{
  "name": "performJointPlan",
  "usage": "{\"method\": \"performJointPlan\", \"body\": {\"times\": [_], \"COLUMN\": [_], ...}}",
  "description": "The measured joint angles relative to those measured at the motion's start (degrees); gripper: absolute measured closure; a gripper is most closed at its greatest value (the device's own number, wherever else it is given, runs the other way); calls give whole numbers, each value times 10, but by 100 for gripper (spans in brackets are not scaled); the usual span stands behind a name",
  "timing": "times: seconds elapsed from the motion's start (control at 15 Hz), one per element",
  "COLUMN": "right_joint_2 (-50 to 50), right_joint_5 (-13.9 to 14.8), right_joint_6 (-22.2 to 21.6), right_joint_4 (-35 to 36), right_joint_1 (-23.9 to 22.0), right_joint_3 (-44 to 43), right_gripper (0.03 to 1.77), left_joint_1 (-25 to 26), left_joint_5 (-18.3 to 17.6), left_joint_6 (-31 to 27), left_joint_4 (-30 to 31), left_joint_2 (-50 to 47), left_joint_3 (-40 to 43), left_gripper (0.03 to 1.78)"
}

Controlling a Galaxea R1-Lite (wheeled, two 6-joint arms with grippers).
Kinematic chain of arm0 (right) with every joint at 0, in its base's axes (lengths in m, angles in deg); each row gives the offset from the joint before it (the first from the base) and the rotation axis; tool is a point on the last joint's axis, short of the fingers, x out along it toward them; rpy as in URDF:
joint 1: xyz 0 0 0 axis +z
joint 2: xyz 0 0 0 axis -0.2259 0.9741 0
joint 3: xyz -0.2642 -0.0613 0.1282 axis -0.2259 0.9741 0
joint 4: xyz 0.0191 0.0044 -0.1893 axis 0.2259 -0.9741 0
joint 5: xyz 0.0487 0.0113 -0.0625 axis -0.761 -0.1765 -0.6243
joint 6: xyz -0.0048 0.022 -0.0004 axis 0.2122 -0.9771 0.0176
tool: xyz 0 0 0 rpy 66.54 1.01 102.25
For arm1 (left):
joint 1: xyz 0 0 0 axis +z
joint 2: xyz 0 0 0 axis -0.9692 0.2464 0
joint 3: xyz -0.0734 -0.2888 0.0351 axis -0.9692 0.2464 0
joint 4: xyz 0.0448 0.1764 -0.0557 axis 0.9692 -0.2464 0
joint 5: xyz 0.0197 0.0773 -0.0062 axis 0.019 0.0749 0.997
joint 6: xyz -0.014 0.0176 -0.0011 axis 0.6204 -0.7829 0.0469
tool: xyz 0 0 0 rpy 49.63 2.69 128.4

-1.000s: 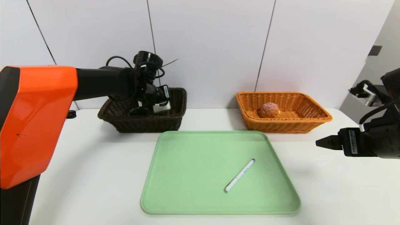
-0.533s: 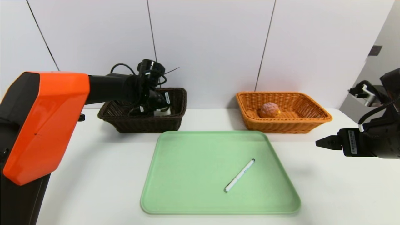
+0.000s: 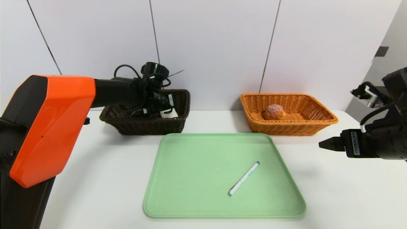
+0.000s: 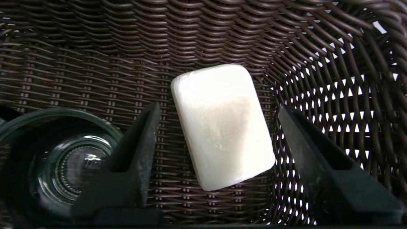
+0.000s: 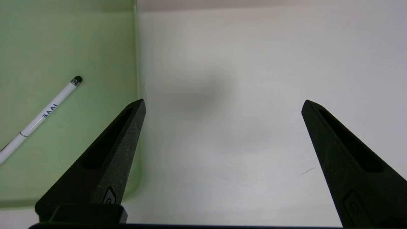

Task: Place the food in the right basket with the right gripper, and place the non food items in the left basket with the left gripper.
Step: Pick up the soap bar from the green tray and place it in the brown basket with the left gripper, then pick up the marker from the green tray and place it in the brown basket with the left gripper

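The left gripper [image 4: 219, 111] reaches into the dark brown basket [image 3: 149, 125] at about eleven o'clock from the green tray [image 3: 190, 190], its fingers [image 4: 140, 149] spread apart on either side of the white block [image 4: 222, 127], which lies on the woven floor untouched by them — a clear glass cup [image 4: 60, 162] sits just beside it. At about one o'clock from the tray the bun [image 3: 274, 112] rests in the orange basket [image 3: 314, 124], while the white pen [image 3: 244, 178] lies slantwise on the tray. The right gripper [image 5: 222, 105] hovers over bare table [image 3: 334, 190] at the tray's three o'clock side — fingers wide apart, holding nothing.
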Motion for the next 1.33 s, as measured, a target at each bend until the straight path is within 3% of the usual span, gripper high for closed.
{"method": "performJointPlan", "body": {"times": [0.4, 0.6, 0.73, 1.33], "right_joint_2": [3, 4, 4, -2], "right_joint_5": [-1, -2, -4, -12], "right_joint_6": [-2, -2, -2, -6], "right_joint_4": [5, 12, 12, 13], "right_joint_1": [0, 0, 1, 1], "right_joint_3": [2, 3, 3, -1], "right_gripper": [10, 10, 10, 10], "left_joint_1": [-4, -17, -30, -228], "left_joint_5": [21, 78, 85, -107], "left_joint_6": [-11, -62, -94, -143], "left_joint_4": [-25, -62, -79, -172], "left_joint_2": [-39, -90, -120, -196], "left_joint_3": [1, 1, 2, 2], "left_gripper": [28, 22, 20, 14]}}
